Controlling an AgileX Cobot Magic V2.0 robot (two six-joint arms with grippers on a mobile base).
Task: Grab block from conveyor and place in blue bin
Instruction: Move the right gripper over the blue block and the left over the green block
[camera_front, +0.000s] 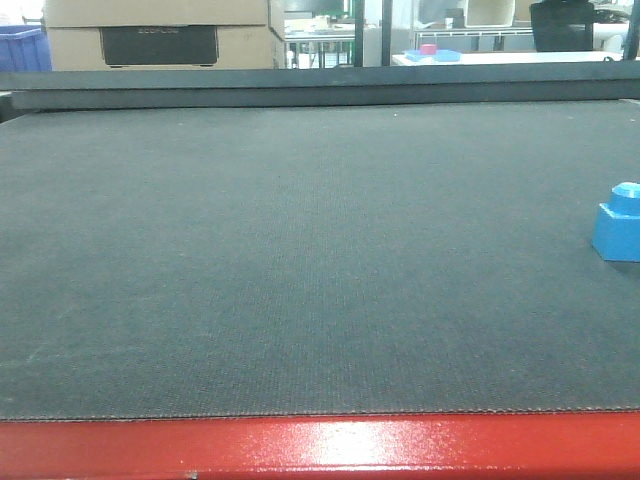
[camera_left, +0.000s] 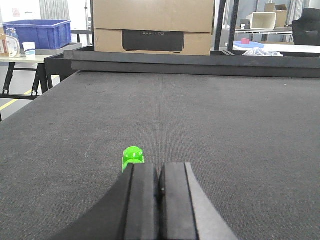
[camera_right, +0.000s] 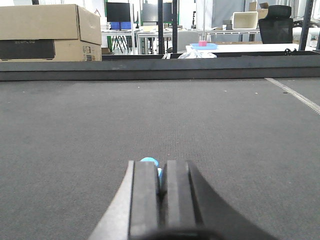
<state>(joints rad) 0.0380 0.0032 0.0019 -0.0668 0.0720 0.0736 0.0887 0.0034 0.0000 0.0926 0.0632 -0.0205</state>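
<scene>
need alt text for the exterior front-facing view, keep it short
A small bright blue block with a round stud sits on a wide dark grey conveyor at the picture's right edge, partly cut off. The glossy red frame edge runs along the bottom; a cardboard box stands beyond the belt.

The block (camera_front: 618, 222) sits on the conveyor (camera_front: 300, 260), far right. Behind the conveyor stands a box (camera_front: 160, 35), left, with a bin (camera_front: 22, 48) further left.
</scene>
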